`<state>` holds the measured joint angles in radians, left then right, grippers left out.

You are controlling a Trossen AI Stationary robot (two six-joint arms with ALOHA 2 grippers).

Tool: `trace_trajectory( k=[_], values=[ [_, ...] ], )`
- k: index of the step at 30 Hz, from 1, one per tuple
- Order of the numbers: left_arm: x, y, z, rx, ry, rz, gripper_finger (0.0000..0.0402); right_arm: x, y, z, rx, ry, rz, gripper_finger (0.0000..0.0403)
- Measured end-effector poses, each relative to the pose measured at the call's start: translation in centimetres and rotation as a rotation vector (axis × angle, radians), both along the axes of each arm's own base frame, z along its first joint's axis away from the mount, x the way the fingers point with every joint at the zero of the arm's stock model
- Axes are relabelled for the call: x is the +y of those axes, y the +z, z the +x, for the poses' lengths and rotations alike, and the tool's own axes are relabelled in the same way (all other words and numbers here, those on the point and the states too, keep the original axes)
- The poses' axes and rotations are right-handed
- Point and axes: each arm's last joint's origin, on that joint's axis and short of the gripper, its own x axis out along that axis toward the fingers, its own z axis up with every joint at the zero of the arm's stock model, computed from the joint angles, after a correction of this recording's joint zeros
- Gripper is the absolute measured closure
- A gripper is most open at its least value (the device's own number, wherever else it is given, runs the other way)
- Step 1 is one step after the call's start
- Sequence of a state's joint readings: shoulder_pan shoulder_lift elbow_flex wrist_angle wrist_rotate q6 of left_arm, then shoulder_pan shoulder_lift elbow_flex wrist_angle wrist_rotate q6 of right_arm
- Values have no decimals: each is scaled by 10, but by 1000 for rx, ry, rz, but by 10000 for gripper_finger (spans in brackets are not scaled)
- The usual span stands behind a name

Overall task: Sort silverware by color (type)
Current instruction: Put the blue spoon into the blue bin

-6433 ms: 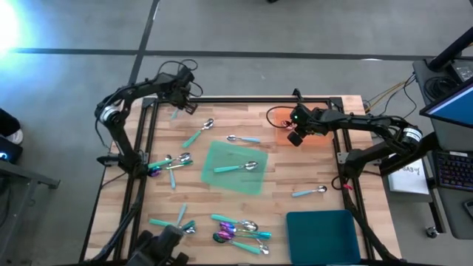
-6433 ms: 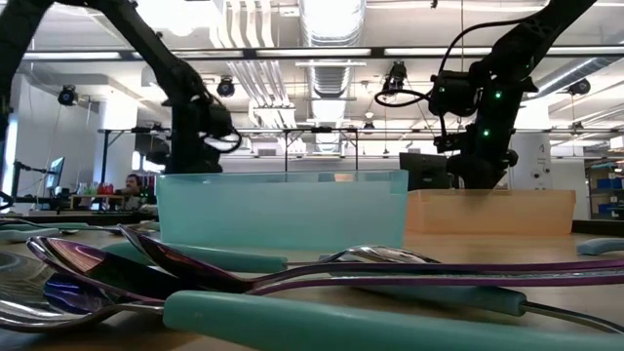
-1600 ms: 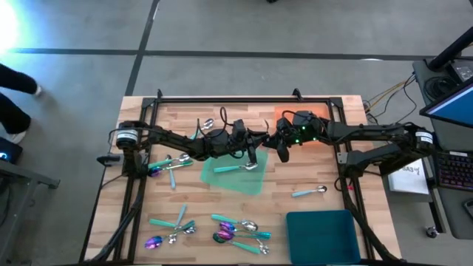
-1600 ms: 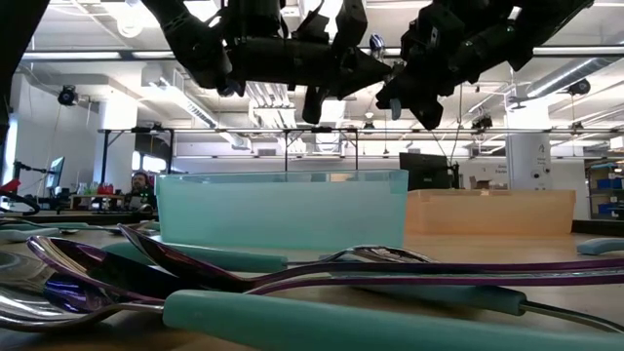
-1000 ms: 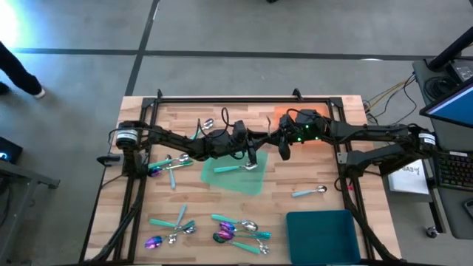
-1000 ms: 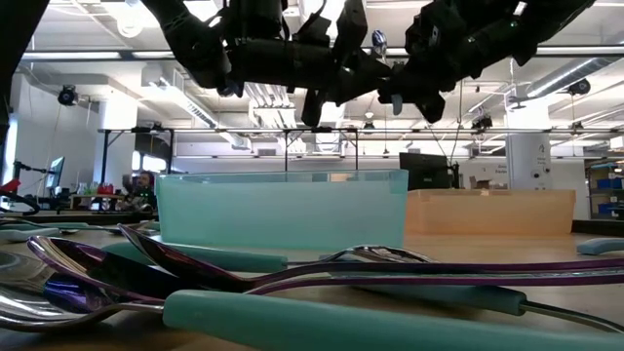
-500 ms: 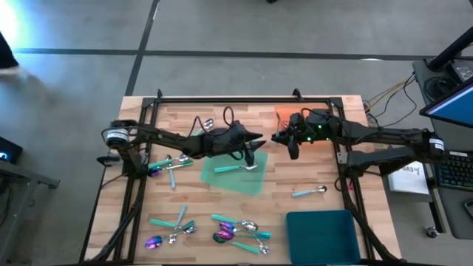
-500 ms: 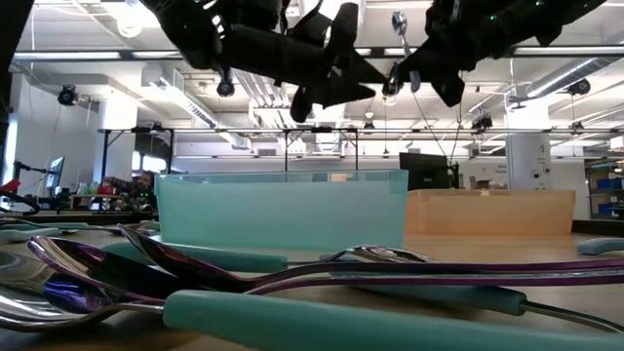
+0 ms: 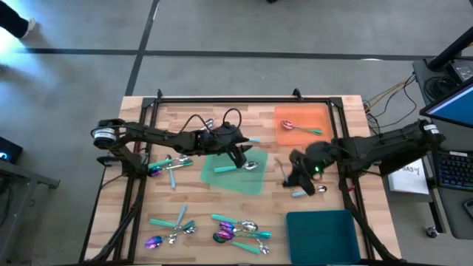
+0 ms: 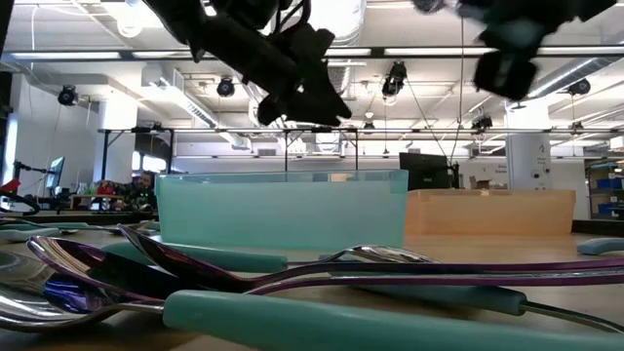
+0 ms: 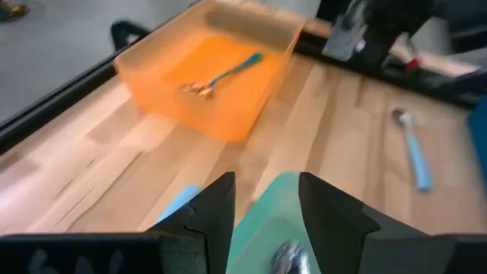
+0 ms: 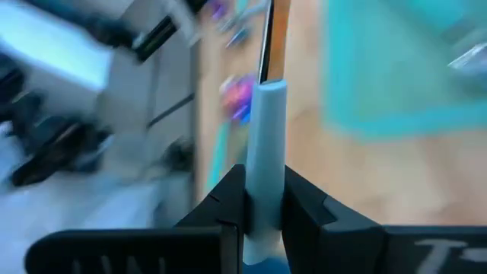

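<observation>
Sorting was barely begun: one spoon [image 9: 298, 128] lay in the orange tray [image 9: 319, 116], one on the green tray [image 9: 222, 179], and most silverware [image 9: 238, 230] remained scattered on the table [image 9: 199, 199]. The left gripper [image 9: 241, 156] hung open and empty over the green tray; the right gripper [image 9: 290, 177] was clamped on a teal-handled utensil [image 12: 266, 137] near the table's right side.

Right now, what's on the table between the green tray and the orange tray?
High view: a pale blue-handled spoon lies between the green tray and the orange tray, partly hidden by the left gripper.

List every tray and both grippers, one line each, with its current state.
Orange tray: holds one teal-handled spoon.
Green tray: holds one silver-headed teal spoon.
Dark teal tray: nothing visible inside.
Left gripper: open, empty, over the green tray.
Right gripper: shut on a pale blue utensil handle.
</observation>
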<state>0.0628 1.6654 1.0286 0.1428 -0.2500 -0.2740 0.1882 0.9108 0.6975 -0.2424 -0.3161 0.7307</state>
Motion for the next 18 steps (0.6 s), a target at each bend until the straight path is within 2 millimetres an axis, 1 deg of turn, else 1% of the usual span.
trace_trajectory(
  k=[5, 8, 14, 18],
  values=[
    [2, -4, -6, 83, 37, 15, 271, 37, -2, -12, 115, 104, 119, 360],
    [2, -9, -10, 136, 54, -11, 271, 57, -5, -23, 203, 154, 173, 360],
    [2, -13, -14, 189, 83, -53, 271, 88, -10, -45, 369, 239, 230, 360],
    [2, -15, -16, 211, 85, -57, 271, 105, -18, -56, 492, 256, 249, 360]
  ],
)
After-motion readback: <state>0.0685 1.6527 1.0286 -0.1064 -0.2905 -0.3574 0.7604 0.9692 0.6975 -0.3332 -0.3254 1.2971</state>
